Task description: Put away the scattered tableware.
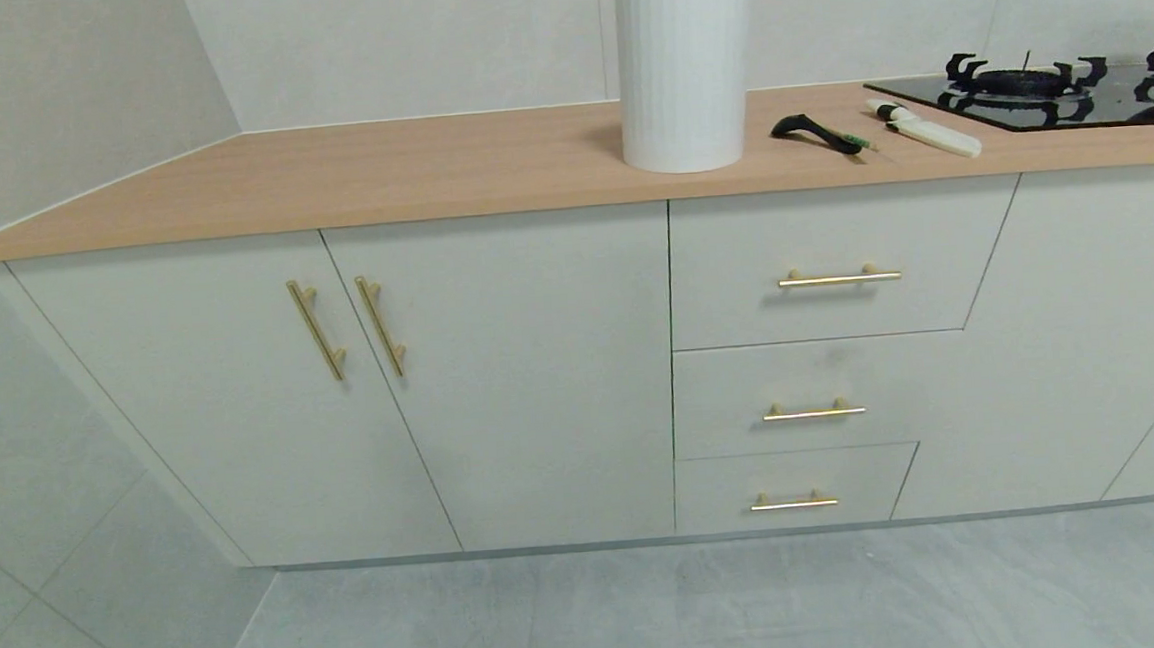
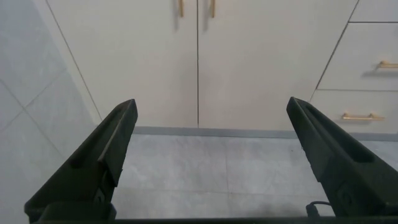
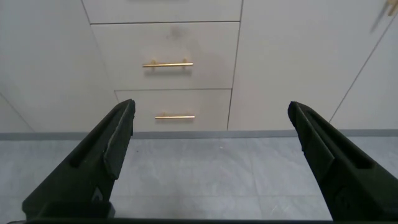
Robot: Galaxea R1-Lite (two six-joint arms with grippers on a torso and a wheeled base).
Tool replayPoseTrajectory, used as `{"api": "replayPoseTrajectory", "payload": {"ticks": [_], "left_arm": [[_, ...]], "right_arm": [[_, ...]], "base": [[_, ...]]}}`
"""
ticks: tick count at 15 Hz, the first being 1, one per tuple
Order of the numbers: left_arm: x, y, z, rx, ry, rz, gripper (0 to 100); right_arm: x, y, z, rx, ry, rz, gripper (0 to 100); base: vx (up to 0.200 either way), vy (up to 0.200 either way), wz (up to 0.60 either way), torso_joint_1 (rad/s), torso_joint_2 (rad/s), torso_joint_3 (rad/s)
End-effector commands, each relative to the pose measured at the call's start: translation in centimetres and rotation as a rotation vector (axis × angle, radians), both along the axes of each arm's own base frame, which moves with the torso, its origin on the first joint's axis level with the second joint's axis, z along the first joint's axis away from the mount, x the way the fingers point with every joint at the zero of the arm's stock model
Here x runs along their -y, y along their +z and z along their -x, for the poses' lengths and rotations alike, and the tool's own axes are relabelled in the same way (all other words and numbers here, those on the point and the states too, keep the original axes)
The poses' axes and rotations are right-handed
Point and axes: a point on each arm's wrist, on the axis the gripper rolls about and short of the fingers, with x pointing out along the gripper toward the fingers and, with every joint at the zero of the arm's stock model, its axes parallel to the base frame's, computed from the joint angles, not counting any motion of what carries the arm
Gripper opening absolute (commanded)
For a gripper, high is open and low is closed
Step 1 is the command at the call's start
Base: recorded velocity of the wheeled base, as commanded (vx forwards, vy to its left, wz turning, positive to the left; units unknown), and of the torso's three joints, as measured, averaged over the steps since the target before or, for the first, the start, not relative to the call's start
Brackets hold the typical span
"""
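On the wooden countertop (image 1: 377,171) lie a black-handled peeler (image 1: 816,134) and a white knife (image 1: 924,128), just right of a tall white ribbed holder (image 1: 684,65). My left gripper (image 2: 211,109) is open, low above the floor, facing the double cabinet doors (image 2: 198,62). My right gripper (image 3: 211,112) is also open, low, facing the lower drawers (image 3: 166,62). Nothing sits between the fingers of either one.
A black gas hob (image 1: 1054,89) occupies the counter's right end. Below are double doors with gold handles (image 1: 347,328) and three drawers with gold handles (image 1: 840,277). A wall closes in the left side. Grey tiled floor (image 1: 655,610) lies in front.
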Motion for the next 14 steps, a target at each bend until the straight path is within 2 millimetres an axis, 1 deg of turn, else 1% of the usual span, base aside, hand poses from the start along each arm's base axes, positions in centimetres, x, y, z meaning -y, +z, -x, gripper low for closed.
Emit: {"api": "replayPoseTrajectory", "payload": {"ticks": [1, 4, 14], "left_arm": [[0.0, -0.01, -0.01, -0.002, 0.0, 0.0, 100], [0.0, -0.01, 0.0, 0.0, 0.0, -0.001, 100], [0.0, 0.01, 0.0, 0.001, 0.0, -0.001, 100]], "right_arm": [[0.0, 0.01, -0.01, -0.001, 0.0, 0.001, 100], [0.0, 0.01, -0.01, -0.001, 0.0, 0.003, 100], [0.0, 0.01, -0.01, -0.001, 0.003, 0.006, 100]], "base": [[0.2, 0.0, 0.0, 0.002, 0.0, -0.007], [0.2, 0.0, 0.0, -0.001, 0.0, 0.007], [0.0, 0.0, 0.0, 0.0, 0.0, 0.0]]}}
